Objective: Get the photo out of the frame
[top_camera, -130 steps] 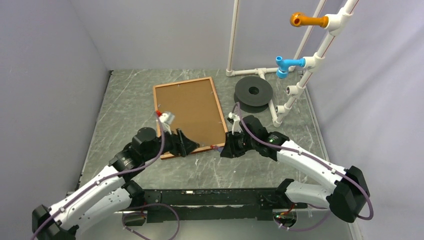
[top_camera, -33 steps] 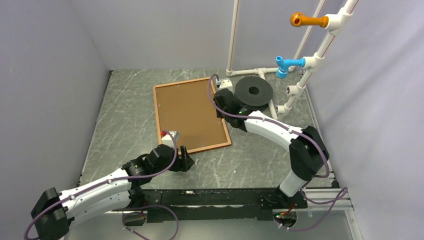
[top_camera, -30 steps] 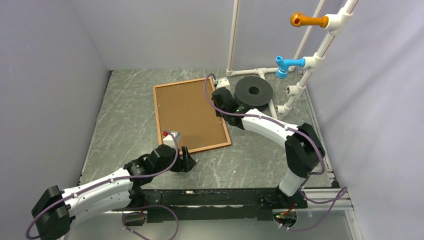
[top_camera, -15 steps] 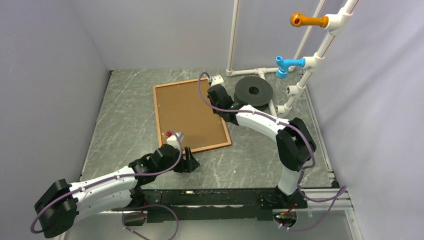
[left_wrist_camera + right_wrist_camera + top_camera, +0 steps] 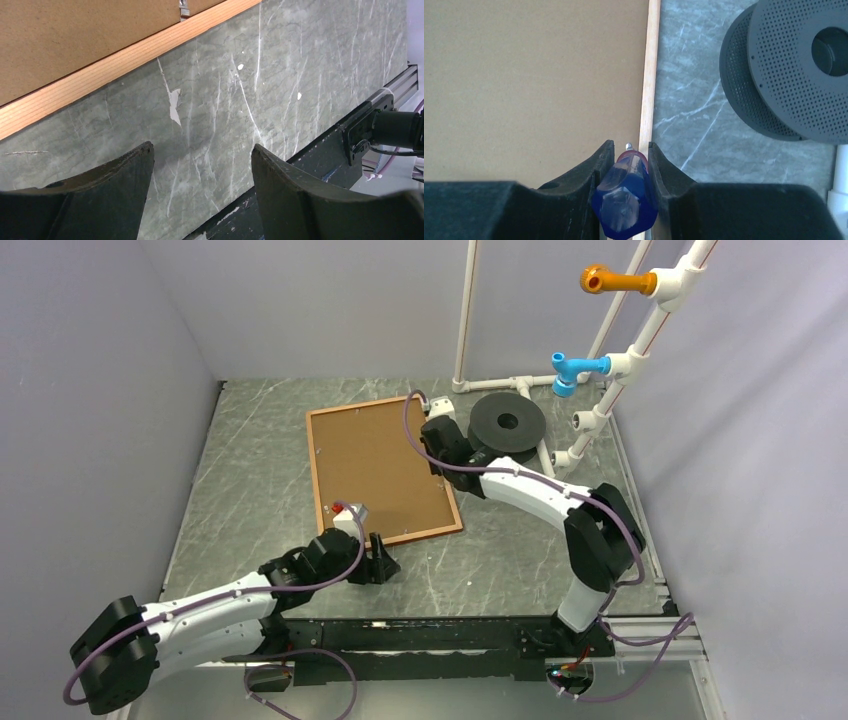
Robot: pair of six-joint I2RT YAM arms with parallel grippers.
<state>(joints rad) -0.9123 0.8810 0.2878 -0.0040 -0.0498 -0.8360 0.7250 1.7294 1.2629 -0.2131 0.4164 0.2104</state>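
The reddish-brown wooden frame (image 5: 313, 470) lies face down on the table, its brown fibreboard backing panel (image 5: 375, 465) up. The photo is hidden under the panel. My right gripper (image 5: 433, 443) is at the frame's right rail near its middle, shut on a blue-handled tool (image 5: 626, 195). The tool's metal tip sits at the inner edge of the rail (image 5: 650, 75), beside the panel (image 5: 524, 75). My left gripper (image 5: 385, 562) is open and empty, low over the table just in front of the frame's near rail (image 5: 100, 75). In the left wrist view that gripper (image 5: 202, 152) shows only table between its jaws.
A dark perforated disc (image 5: 508, 425) lies right of the frame, close to my right gripper; it also shows in the right wrist view (image 5: 794, 70). A white pipe rack (image 5: 600, 390) with blue and orange pegs stands at the back right. A small metal clip (image 5: 184, 11) sits on the near rail.
The right arm has moved from the frame's near edge up to the middle of its right rail. The left gripper has drawn back off the near rail.
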